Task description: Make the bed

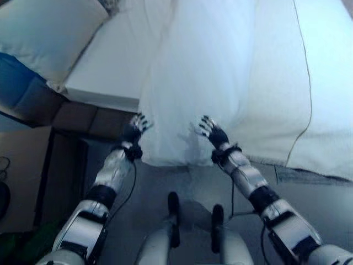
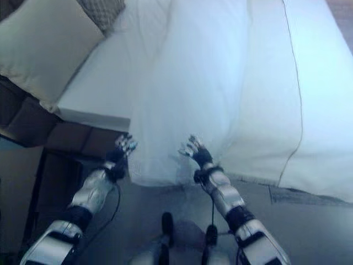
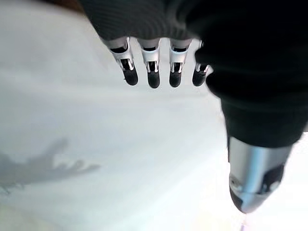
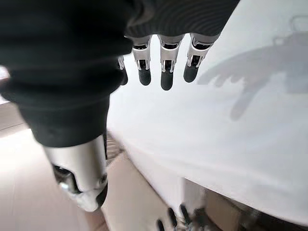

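My left hand [image 1: 134,130] and right hand [image 1: 212,132] hover with relaxed fingers over the white duvet [image 1: 220,77] draped off the bed edge; soft, light, floppy, so I'd pinch its hanging hem.

Grey floor [image 1: 309,193], dark brown bed base [image 1: 83,118], daylight.

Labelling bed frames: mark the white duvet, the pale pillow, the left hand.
white duvet [image 1: 220,72], left eye view, middle of its top.
pale pillow [image 1: 49,33], left eye view, its centre.
left hand [image 1: 134,130], left eye view, back.
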